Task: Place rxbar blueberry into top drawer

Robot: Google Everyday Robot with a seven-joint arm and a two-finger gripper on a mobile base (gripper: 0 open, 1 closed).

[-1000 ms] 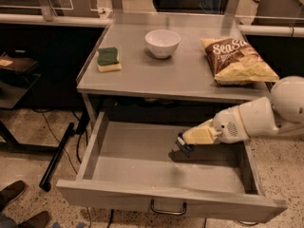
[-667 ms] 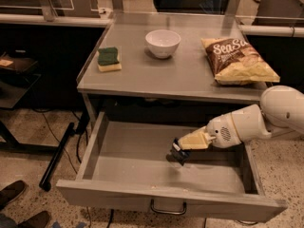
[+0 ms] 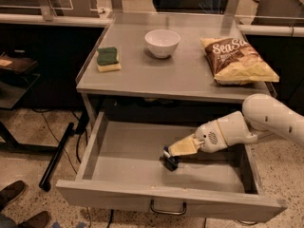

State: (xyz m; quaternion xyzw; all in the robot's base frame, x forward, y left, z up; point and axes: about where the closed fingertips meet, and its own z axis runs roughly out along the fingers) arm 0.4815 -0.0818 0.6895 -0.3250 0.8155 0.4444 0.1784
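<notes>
One item in hand: the small flat bar in a dark navy-blue wrapper, the rxbar blueberry (image 3: 169, 164), is sitting at the tip of the gripper, low inside the drawer and a little right of its middle.
Gripper: the cream-coloured two-finger gripper (image 3: 173, 156), on a rounded white arm (image 3: 266, 118), is reaching in from the right and pointing down and left; the jaws are pinching narrowly on the bar and holding nothing else.
Receptacle: the wide shallow grey top drawer (image 3: 118, 148) is standing pulled out toward the near side, its curved metal handle (image 3: 168, 209) facing front.
Change: over the last second the gripper is sinking lower and drifting left and nearer. The bar, a moment ago hanging clear above the drawer floor, is now arriving at it. Whether it is touching or just above cannot be told.
Meaning for the task: the carry is looking nearly complete. The bar is already within the drawer walls, so what is remaining is most likely the release and the arm's retreat.
Caution: the bar is tilting in the grip, so it may be tipping over as the jaws part. The low drawer sides are well apart from it.
Bystanders: on the grey metal table (image 3: 190, 77), the white round bowl (image 3: 162, 42), the brown-and-yellow chip bag (image 3: 240, 61) and the green-and-yellow sponge (image 3: 108, 59) are staying where they were.
</notes>
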